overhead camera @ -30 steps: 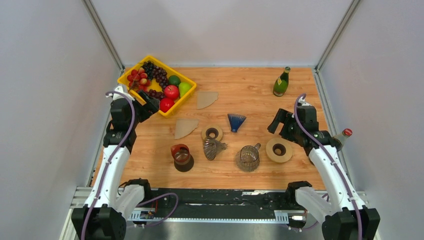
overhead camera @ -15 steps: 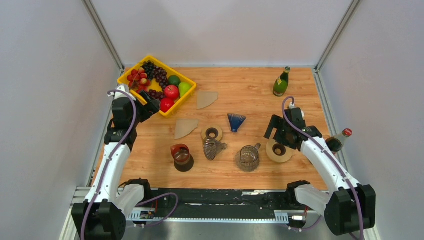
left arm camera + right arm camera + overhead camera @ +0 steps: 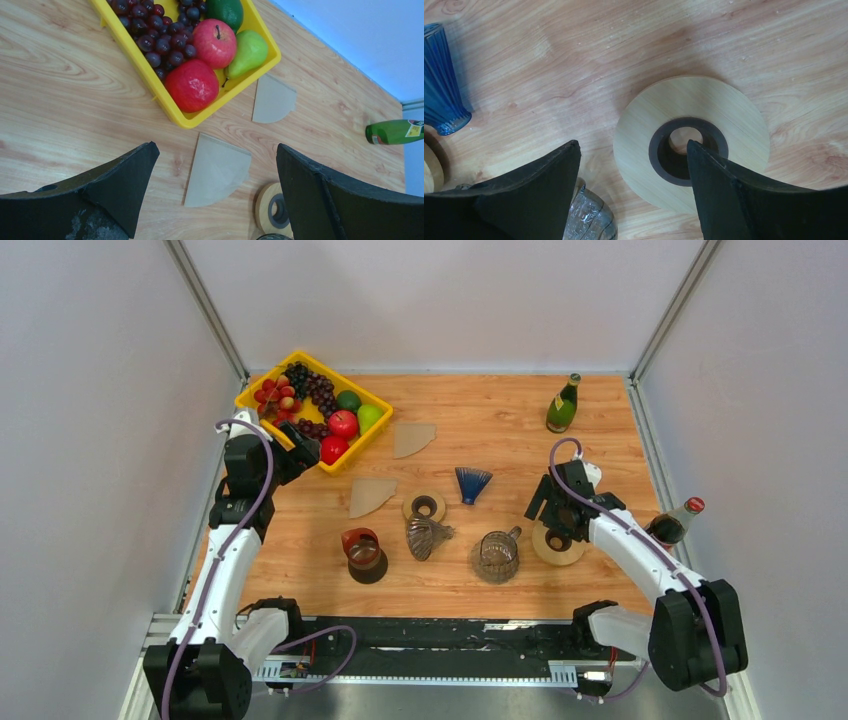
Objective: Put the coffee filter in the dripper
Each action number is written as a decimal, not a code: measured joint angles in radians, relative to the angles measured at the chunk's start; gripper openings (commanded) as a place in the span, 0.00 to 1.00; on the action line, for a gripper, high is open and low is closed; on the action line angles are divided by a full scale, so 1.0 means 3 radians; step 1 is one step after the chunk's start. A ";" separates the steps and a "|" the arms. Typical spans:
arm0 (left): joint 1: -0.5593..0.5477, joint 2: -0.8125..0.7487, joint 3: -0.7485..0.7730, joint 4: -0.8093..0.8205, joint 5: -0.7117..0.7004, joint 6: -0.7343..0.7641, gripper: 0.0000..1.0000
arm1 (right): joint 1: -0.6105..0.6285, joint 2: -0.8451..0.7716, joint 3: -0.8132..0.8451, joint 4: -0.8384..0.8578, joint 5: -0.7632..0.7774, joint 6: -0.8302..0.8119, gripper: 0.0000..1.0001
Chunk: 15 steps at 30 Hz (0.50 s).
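Note:
Two tan paper coffee filters lie flat on the wooden table, one (image 3: 371,496) beside the small wooden ring (image 3: 425,507), one (image 3: 412,438) by the yellow tray. A blue dripper (image 3: 471,483), a clear ribbed dripper (image 3: 428,536), a red-brown dripper (image 3: 361,548) and a glass one (image 3: 497,554) sit mid-table. My left gripper (image 3: 300,448) is open and empty by the yellow tray's edge. My right gripper (image 3: 548,518) is open and empty, low over a larger wooden ring (image 3: 724,110), one finger (image 3: 744,200) covering part of its hole.
A yellow tray (image 3: 258,392) of fruit stands at the back left; its rim (image 3: 165,97) is close to my left fingers. A green bottle (image 3: 562,405) stands at the back right, a red-capped bottle (image 3: 676,521) at the right edge. The glass dripper (image 3: 589,220) is by my right gripper's left finger.
My right arm has moved down over the larger wooden ring. The left arm has barely moved. Nothing on the table has shifted.

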<state>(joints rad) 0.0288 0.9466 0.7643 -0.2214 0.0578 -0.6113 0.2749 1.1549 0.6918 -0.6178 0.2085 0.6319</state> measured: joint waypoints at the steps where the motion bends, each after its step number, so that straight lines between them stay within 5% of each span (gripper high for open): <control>1: -0.0001 0.0000 0.0000 0.0000 0.0000 0.0000 1.00 | 0.0004 0.0022 -0.0019 0.0039 0.0003 0.0017 0.78; 15: -0.0001 0.0042 0.0000 0.0000 0.0024 0.0000 1.00 | 0.0093 0.0350 -0.0109 0.0289 0.0141 0.0189 0.75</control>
<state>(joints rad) 0.0284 0.9592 0.7643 -0.2214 0.0650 -0.6113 0.3027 1.2598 0.6590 -0.5312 0.2508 0.6888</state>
